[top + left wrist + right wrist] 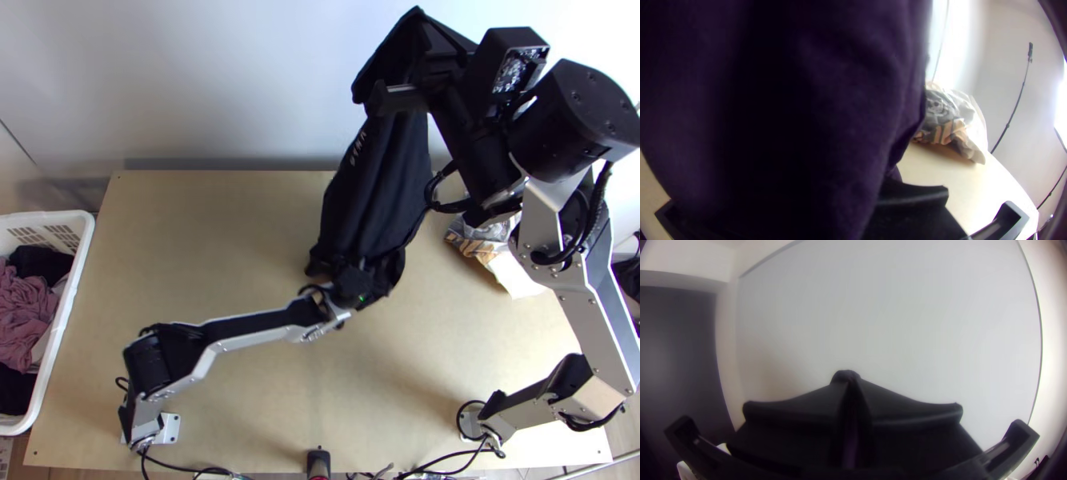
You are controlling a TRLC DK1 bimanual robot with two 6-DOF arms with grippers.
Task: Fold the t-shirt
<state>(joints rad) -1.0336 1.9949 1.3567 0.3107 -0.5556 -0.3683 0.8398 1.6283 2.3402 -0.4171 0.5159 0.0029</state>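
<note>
Silver-grey links dotted with screws, black joints, looping black cables.

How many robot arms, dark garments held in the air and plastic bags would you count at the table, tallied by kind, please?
Robot arms: 2, the left arm and the right arm
Dark garment: 1, hanging from the right gripper
Plastic bag: 1
Total: 4

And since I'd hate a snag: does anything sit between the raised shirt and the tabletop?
Yes: the left pincer, at the lower end of the dark shirt, over the table. The plastic bag lies off to one side.
</note>
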